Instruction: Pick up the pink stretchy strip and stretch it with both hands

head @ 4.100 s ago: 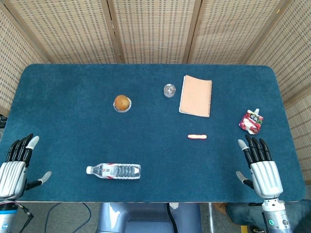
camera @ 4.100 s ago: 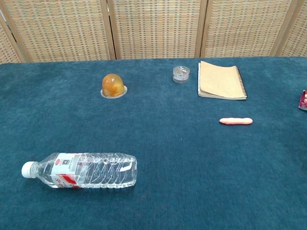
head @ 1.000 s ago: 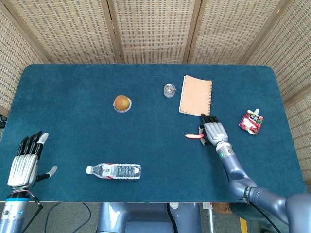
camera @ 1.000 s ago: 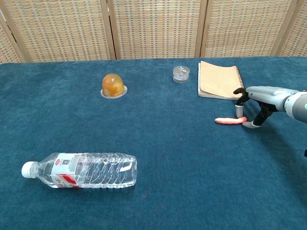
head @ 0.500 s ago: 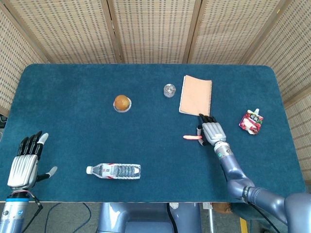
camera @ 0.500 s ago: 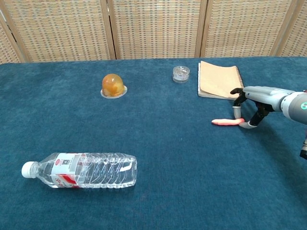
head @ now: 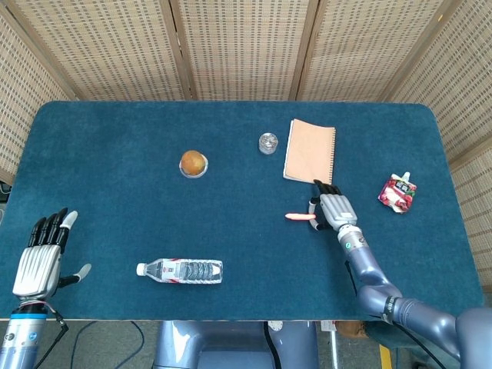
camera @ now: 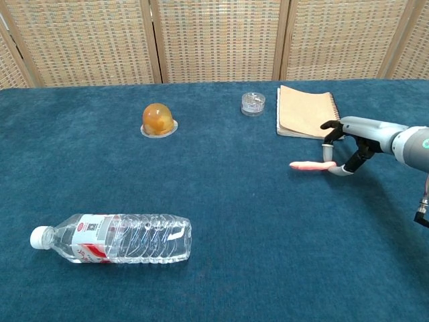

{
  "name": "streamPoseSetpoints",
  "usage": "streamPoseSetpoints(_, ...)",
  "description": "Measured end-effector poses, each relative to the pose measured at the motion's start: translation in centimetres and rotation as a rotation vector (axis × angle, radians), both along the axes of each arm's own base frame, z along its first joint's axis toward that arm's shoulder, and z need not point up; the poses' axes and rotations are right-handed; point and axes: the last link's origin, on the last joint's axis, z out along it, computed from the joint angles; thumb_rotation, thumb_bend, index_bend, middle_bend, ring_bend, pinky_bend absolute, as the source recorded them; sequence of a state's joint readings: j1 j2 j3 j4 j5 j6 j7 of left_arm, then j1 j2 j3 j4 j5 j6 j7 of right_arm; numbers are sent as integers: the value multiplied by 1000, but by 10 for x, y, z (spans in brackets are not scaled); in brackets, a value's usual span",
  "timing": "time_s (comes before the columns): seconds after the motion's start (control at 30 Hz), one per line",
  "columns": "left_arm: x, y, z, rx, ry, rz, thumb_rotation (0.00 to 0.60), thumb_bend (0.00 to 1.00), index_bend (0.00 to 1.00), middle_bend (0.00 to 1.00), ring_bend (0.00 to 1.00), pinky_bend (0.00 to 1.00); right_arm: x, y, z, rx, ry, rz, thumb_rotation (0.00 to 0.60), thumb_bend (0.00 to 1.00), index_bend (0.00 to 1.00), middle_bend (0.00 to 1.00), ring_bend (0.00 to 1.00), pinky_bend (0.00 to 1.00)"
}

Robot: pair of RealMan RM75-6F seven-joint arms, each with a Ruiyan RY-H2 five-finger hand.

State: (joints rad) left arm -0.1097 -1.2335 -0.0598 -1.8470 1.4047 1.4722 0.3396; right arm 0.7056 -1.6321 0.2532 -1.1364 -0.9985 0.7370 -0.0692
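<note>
Pinching the right end of the pink stretchy strip [head: 298, 217], the right hand [head: 333, 208] holds it at the notebook's [head: 310, 151] 6 o'clock. Light and firm by appearance, it wants gripping at just one end; the left hand [head: 42, 257] waits empty, fingers spread.

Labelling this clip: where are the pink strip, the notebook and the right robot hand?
pink strip [camera: 306, 166], chest view, free middle.
notebook [head: 310, 151], head view, cover centre.
right robot hand [head: 334, 208], head view, back of hand.

table [head: 115, 223]: matt blue cloth | bottle [camera: 120, 238]: clear glossy plastic | notebook [head: 310, 151]: matt paper | screen [head: 246, 46]: woven cane, wood frames
</note>
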Motion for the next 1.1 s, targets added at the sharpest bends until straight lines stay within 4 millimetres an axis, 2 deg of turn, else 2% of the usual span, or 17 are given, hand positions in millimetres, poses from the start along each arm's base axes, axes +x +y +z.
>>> streamPoseSetpoints(0.23, 2, 8, -1, -11, 6, -17, 600, 0, 0, 0, 0, 0, 19, 2, 8, 4, -85, 5, 600, 717, 809, 62, 0, 0)
streamPoseSetpoints(0.33, 3, 23, -2, -13, 10, -54, 600, 0, 8, 0, 0, 0, 32, 1, 11, 7, -125, 11, 600, 718, 809, 66, 0, 0)
streamPoseSetpoints(0.5, 12, 59, -9, -43, -4, -161, 600, 4, 147, 0, 0, 0, 58, -2, 18, 18, -182, 11, 600, 718, 809, 69, 0, 0)
streamPoseSetpoints(0.63, 32, 87, -21, -83, -20, -267, 600, 6, 192, 0, 0, 0, 77, -6, 20, 29, -213, -2, 600, 717, 809, 82, 0, 0)
streamPoseSetpoints(0.83, 64, 117, -47, -151, -88, -321, 600, 10, 232, 0, 0, 0, 105, -14, 20, 17, -192, 5, 600, 718, 809, 85, 0, 0)
streamPoseSetpoints(1.1, 102, 146, -66, -172, -126, -335, 600, 16, 275, 0, 0, 0, 148, -20, 1, 21, -146, 16, 600, 717, 809, 85, 0, 0)
